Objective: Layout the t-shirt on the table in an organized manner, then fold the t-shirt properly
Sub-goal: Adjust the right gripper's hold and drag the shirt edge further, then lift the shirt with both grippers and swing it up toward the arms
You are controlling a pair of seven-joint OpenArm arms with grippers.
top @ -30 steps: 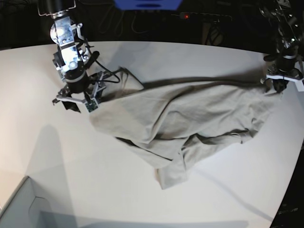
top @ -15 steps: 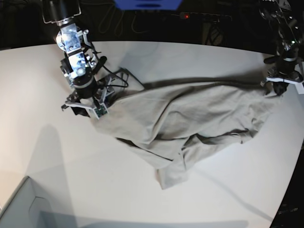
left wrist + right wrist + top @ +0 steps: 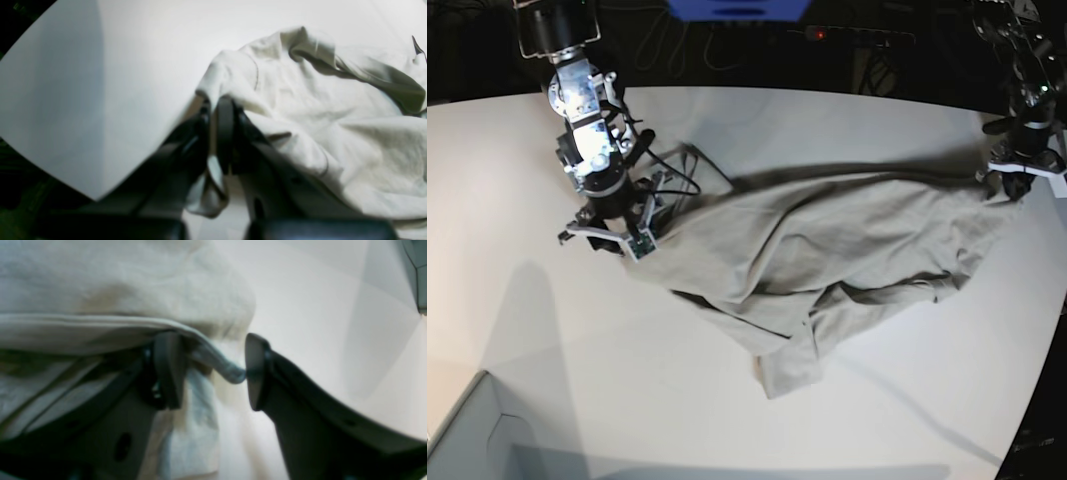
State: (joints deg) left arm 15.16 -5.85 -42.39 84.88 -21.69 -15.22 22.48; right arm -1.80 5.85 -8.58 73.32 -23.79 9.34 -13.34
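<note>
T-shirt (image 3: pixel 827 260) is spread crumpled across the tabletop (image 3: pixel 577 380), its 3 o'clock edge pinched by the left claw (image 3: pixel 1007 180), pressed together. A 9 o'clock hem is straddled by the right claw (image 3: pixel 213 373), spread. Bare tabletop is seen toward 6 and 9 o'clock.

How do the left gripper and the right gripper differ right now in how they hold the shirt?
The left gripper is shut, pinching a fold of the t-shirt; the right gripper has a clear gap between its fingers, with a rolled edge of cloth lying across it, not clamped. In the base view the left one sits at the shirt's right end, the right one at its left end. Both have dark fingers and meet the shirt at an edge above the table.
</note>
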